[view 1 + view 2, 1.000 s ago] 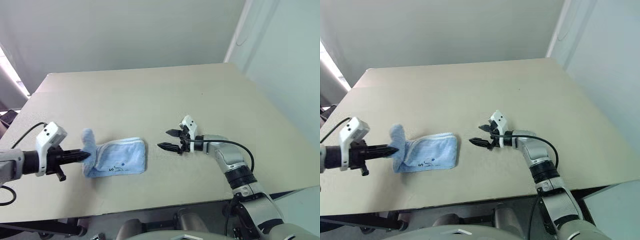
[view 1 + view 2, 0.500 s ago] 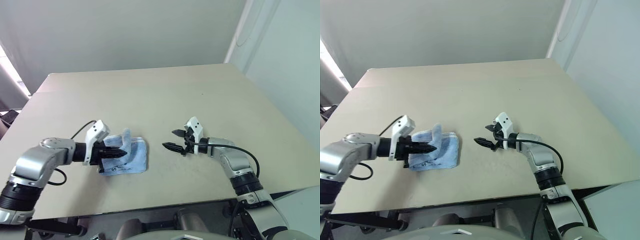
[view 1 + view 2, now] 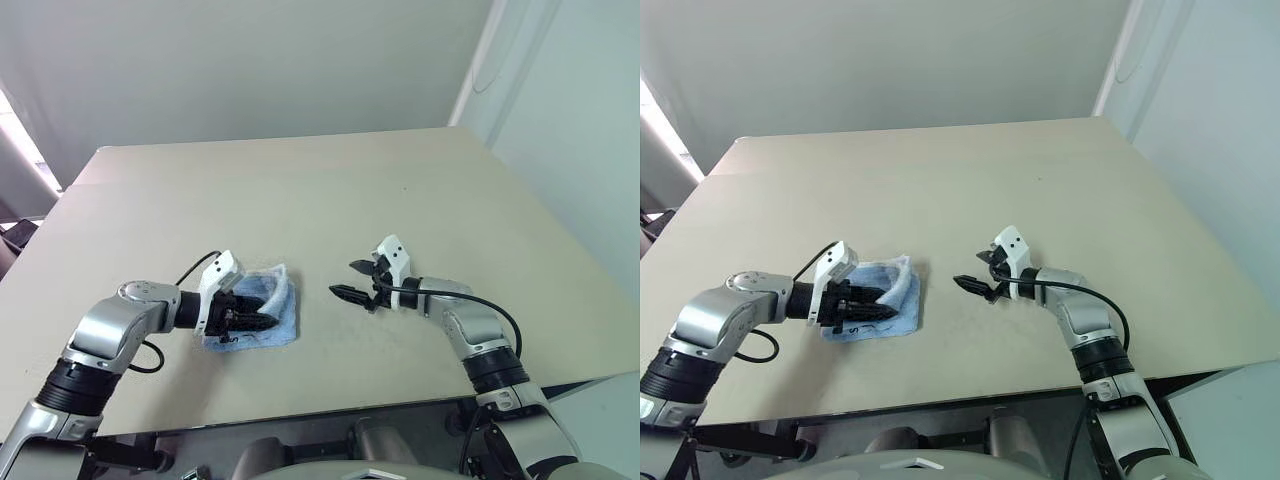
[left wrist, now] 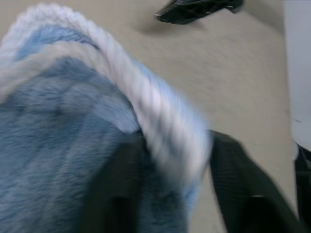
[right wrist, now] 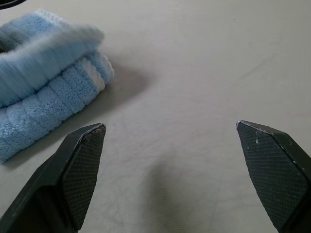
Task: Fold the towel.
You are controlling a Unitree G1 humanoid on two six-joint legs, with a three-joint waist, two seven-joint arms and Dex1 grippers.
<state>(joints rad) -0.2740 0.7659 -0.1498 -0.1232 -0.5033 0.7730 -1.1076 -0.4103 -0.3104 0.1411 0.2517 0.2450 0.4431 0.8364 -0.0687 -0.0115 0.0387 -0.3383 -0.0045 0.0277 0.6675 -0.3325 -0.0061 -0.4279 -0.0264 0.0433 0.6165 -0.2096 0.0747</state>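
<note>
Surface: a plain beige table (image 3: 330, 190) with a matte top, taking up most of the head views; its far edge runs across the upper part of the frame and its near edge along the bottom. Behind it stands a pale grey-green wall (image 3: 250, 60). At the upper right a white vertical trim (image 3: 478, 60) marks a corner, with a second wall (image 3: 570, 130) running down the right side.

Other items: a black cable (image 3: 185, 272) loops off the left wrist, and another runs along the right forearm. Nothing lies between the two grippers but bare tabletop.

Towel (image 3: 268, 312): lower left of centre in the head views, lying on the table as a compact folded bundle. Light blue pile with a white stitched edge; the edge curves over the top of the bundle, where one layer is lifted and curled. A small dark mark shows on the lower front face. In the right wrist view the stacked folds are visible as rounded layers at the upper left.

Left gripper (image 3: 250, 318): resting on the towel from the left. In its wrist view the fingers stand apart with the white-edged fold between them; whether they grip it cannot be told.

Right gripper (image 3: 352, 280): right of centre, pointing left toward the towel, well apart from it, fingers spread wide with bare table between them.
</note>
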